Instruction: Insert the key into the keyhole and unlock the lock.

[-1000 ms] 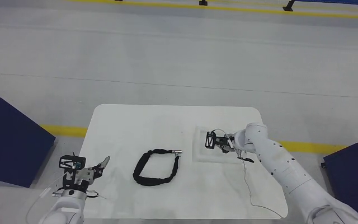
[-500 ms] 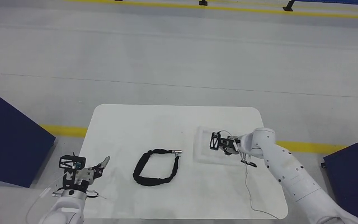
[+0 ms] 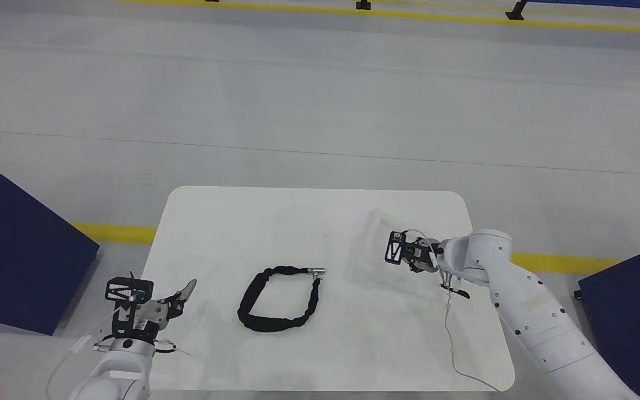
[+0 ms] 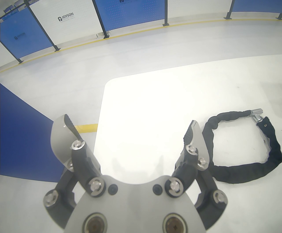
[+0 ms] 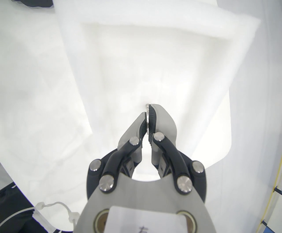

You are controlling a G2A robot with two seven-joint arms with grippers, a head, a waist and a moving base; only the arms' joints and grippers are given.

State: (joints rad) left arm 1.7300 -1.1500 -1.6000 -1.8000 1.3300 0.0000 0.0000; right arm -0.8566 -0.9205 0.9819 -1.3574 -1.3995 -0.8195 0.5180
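- Right of the chain lock [image 3: 279, 298], well apart from it, the right gripper [image 3: 394, 248] hangs just over a white foam tray [image 5: 154, 16]. Its fingers are pinched together on a thin silver sliver that I take to be the key [image 5: 147, 113].
- Left of the chain lock, by the table [image 3: 300, 215] edge, the left gripper [image 4: 130, 123] sits with its fingers spread wide and nothing between them.
- The chain lock lies on the table as a closed black loop. Its metal lock barrel [image 4: 256, 113] is at the end of the loop nearest the right gripper.
- As I judge it, the step in hand is pulling the key free of the foam tray: the key is gripped, and insertion is not yet begun.
- The next move calls for bringing the key across to the barrel and lining its blade up with the keyhole, whose facing I cannot make out.
- The loose chain will likely slide under a push, so the left gripper probably needs to steady the barrel.
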